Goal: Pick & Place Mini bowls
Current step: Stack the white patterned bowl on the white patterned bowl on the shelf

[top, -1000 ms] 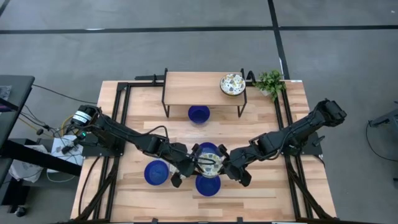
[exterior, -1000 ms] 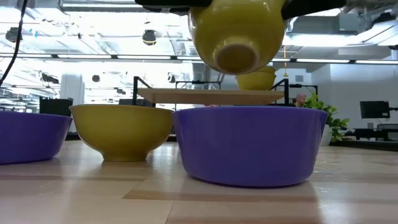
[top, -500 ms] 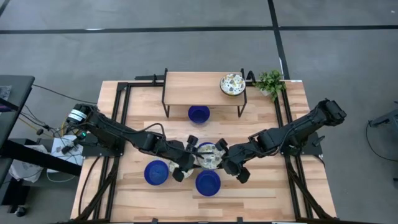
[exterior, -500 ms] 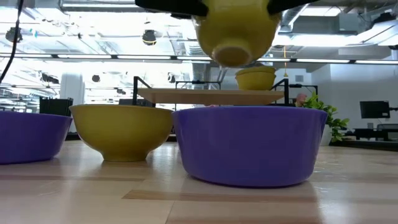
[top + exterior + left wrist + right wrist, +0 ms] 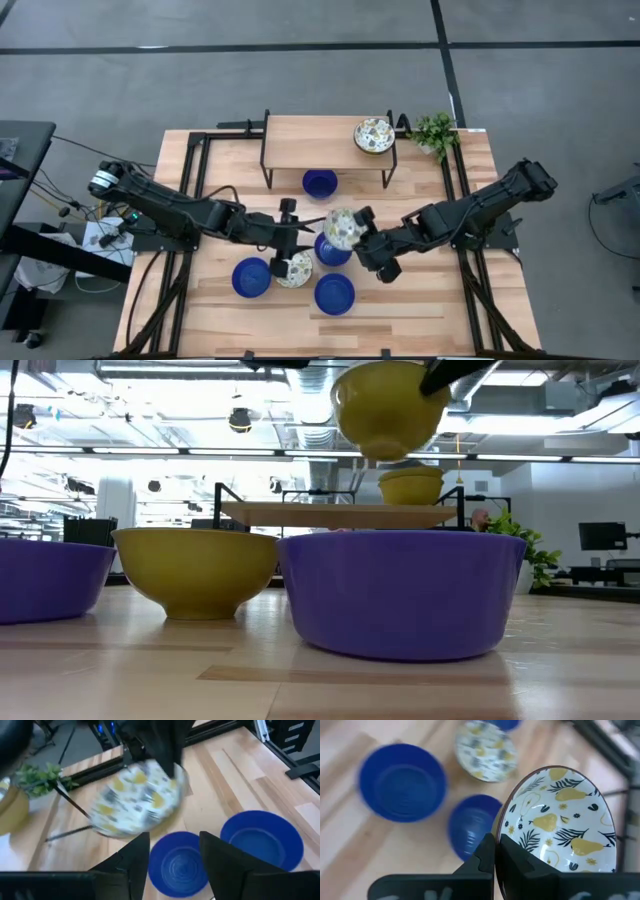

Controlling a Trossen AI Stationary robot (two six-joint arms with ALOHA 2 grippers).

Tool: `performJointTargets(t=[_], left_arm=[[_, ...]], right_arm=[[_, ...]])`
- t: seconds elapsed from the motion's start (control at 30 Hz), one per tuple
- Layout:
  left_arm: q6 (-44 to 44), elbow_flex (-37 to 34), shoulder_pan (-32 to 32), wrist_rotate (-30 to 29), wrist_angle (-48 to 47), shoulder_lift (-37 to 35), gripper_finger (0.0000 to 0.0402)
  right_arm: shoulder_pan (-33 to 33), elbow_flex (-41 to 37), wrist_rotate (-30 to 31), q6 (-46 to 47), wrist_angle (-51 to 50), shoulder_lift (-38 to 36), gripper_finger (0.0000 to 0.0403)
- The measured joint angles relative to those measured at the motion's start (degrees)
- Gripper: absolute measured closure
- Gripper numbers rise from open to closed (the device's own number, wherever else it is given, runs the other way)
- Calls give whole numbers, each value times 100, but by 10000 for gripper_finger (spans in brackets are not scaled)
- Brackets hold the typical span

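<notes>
a pale wooden table (image 5: 420, 200) stands on a grey floor, with a small raised shelf (image 5: 310, 142) along its far side and a green plant (image 5: 435, 131) at the far right corner. the low view looks past the bowls into a bright room with ceiling lights and ducts.

the patterned bowl (image 5: 341, 229) hangs in the air over the middle of the table, tilted, directly at the right gripper (image 5: 495, 851), whose fingers are pinched tight on its rim. in the right wrist view its inside shows yellow pears and dark leaves. below it sits a blue bowl (image 5: 331, 250). a second patterned bowl (image 5: 293, 269) rests on the table between two more blue bowls (image 5: 251, 277) (image 5: 334, 294). another blue one (image 5: 320, 183) sits under the shelf, and a third patterned bowl (image 5: 373, 136) on top of it.

the left gripper (image 5: 284, 238) is just left of the lifted bowl, fingers partly open, holding nothing.
</notes>
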Motion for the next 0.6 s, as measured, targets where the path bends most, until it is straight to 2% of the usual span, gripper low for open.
performJointTargets(t=[0.17,0.27,0.5,0.6], left_arm=[[-324,-300,0,-2,34,-10,240],[-598,-526,-1,-2,173,-10,243],[-1000,-1274,-39,-2,1591,-10,240],[-1015,-1542,-42,3,1864,-10,243]], right_arm=[[-116,471,936,108,-622,0,403],[-312,728,1273,116,-913,-5,403],[-1149,1272,1474,117,-1330,-5,403],[-1559,1465,1530,114,-1497,-5,403]])
